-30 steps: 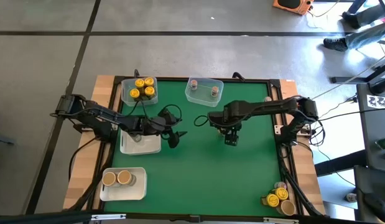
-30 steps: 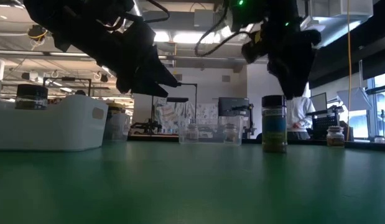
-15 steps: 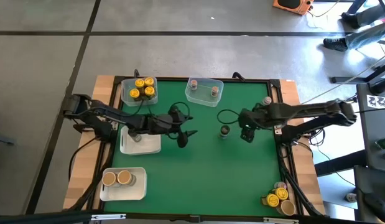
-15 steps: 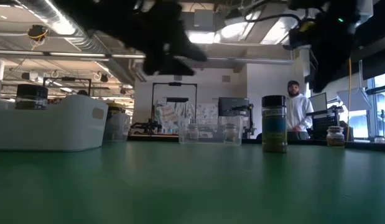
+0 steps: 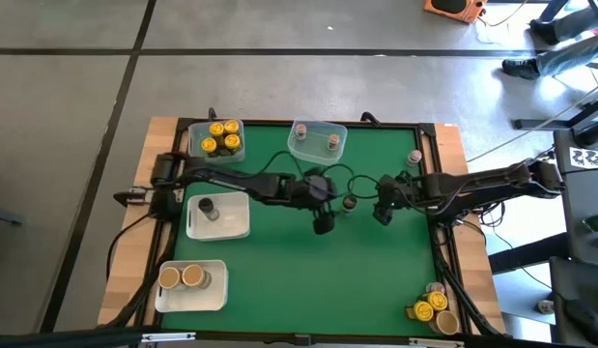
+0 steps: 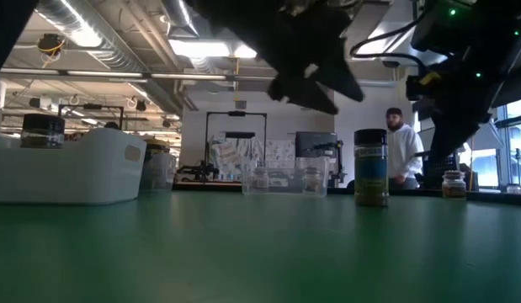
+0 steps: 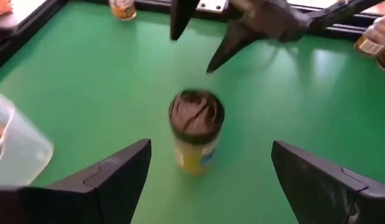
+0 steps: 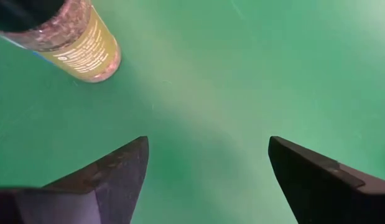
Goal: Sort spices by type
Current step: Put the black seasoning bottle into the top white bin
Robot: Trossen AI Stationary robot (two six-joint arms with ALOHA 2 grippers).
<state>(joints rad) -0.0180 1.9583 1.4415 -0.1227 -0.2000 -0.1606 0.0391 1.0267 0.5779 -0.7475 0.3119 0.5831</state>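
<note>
One dark-lidded spice jar [image 5: 349, 203] stands upright mid-counter [image 5: 279, 261]. Left gripper [image 5: 323, 223] at its 8 o'clock, fingers spread, empty. Right gripper [image 5: 382, 214] at its 4 o'clock, fingers spread, empty.

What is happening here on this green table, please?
A two-armed robot is sorting spice jars into tubs and trays. One dark-lidded jar stands alone, upright, mid-table. The left gripper has reached across and hangs just beside it, jaws open, holding nothing. The right gripper is on the jar's other side, also open and empty. Yellow-lidded jars already sit in a tub at the far edge; more jars wait at the near right corner.
</note>
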